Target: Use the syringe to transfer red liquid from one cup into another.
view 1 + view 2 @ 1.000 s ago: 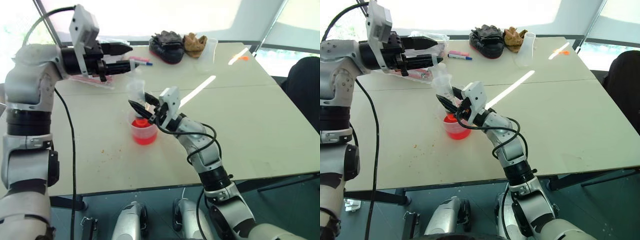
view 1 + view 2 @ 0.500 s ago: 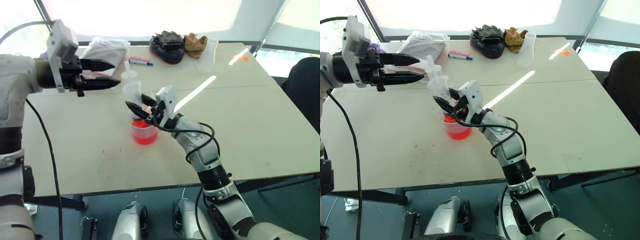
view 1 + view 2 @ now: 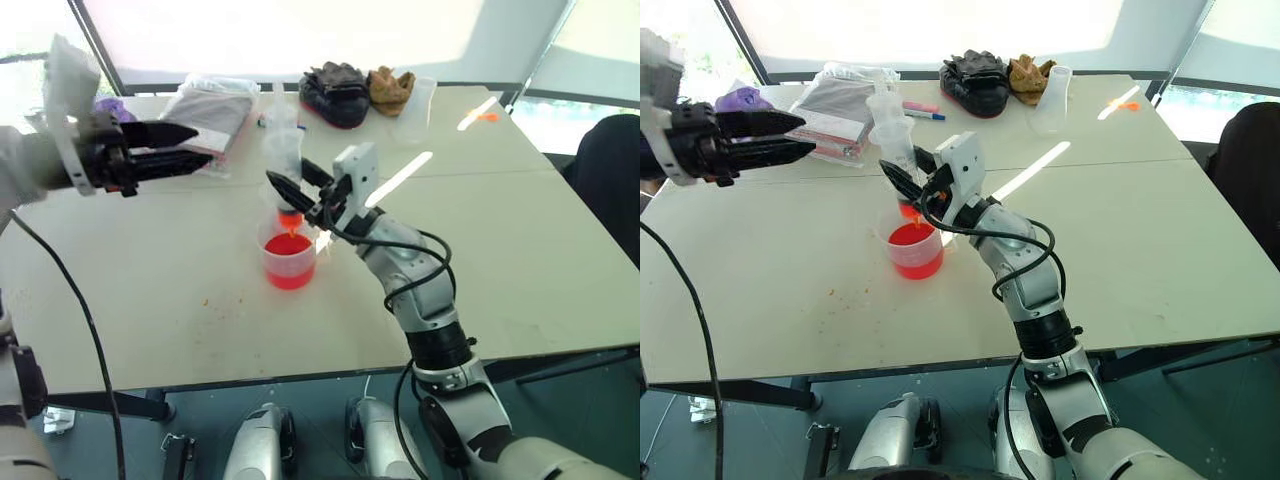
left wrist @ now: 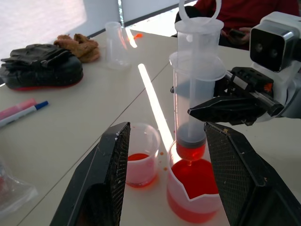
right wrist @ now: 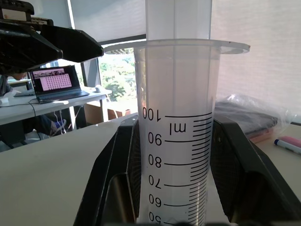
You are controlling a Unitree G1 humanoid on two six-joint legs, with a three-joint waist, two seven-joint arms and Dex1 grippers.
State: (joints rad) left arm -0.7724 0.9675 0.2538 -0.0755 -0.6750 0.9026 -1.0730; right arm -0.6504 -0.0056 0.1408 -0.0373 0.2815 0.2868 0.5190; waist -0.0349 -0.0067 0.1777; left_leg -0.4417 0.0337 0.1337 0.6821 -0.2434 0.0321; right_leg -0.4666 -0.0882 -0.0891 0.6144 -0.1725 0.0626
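1. Over the middle of the worktop [image 3: 180, 300], the syringe [image 3: 283, 160] stands upright, its orange tip just above the wide cup [image 3: 288, 262] of red liquid [image 3: 289, 246].
2. It looks light, stiff and slick; gripping the barrel mid-length seems safest, leaving the plunger free.
3. The right gripper [image 3: 297, 188] has its jaws clamped on the barrel from 3 o'clock.
4. The left gripper [image 3: 188, 146] waits well apart at 9 o'clock, jaws parted and empty.
5. The narrower cup [image 4: 139, 160] sits just beside the wide one.
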